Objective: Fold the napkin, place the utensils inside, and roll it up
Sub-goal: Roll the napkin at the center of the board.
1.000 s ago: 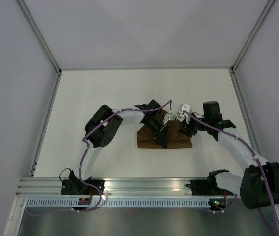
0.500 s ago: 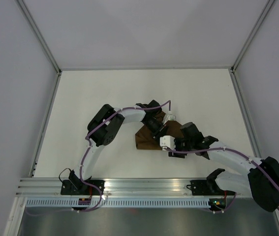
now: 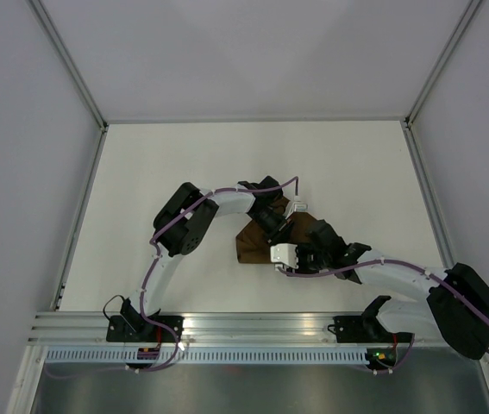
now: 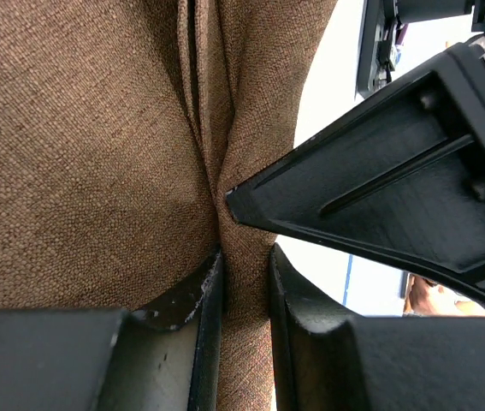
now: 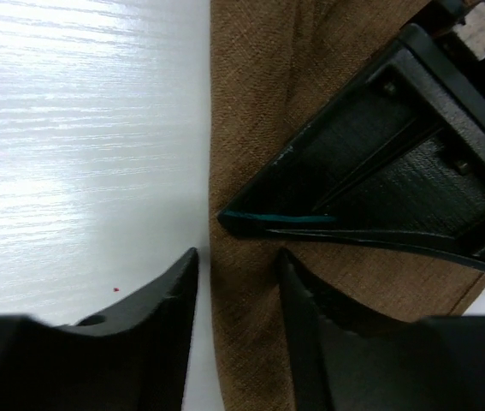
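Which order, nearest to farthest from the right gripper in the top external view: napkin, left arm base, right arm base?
1. napkin, at the jaws of the right gripper, mid-table.
2. right arm base, near edge, right side.
3. left arm base, near edge, left side.

Coarse-woven plain brown napkin (image 4: 88, 128) on a glossy white, faintly grained desk (image 5: 71, 128); matte black left claw (image 4: 244, 257) and right claw (image 5: 238, 257); white-and-black left arm (image 3: 227, 200) and right arm (image 3: 395, 274).

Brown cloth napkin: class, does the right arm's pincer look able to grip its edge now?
Probably yes: the open right pincer straddles the brown cloth napkin's edge, nothing lying between them.
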Controlling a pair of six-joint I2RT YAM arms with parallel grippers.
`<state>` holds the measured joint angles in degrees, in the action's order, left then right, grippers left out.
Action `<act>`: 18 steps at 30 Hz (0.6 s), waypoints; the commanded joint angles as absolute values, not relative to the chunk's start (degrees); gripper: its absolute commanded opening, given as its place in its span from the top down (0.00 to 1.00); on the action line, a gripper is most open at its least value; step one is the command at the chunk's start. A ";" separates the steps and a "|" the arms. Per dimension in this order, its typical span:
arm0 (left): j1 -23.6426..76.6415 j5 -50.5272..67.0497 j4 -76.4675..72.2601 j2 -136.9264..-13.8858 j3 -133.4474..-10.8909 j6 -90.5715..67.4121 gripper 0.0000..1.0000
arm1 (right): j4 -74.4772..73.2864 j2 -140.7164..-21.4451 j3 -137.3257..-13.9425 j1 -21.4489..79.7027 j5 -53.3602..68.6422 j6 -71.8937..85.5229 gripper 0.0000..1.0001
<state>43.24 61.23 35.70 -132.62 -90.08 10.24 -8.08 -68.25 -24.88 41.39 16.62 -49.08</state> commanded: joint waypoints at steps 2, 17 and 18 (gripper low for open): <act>43.15 50.89 38.41 -136.93 -88.68 11.16 0.95 | -5.54 -70.13 -24.35 41.92 14.33 -48.51 0.57; 41.66 39.66 33.93 -128.33 -88.24 8.44 0.50 | -13.09 -72.25 -26.46 41.92 15.03 -50.10 0.98; 41.49 38.77 33.32 -127.02 -88.07 8.26 0.50 | -13.10 -72.33 -26.37 41.92 15.03 -50.10 0.99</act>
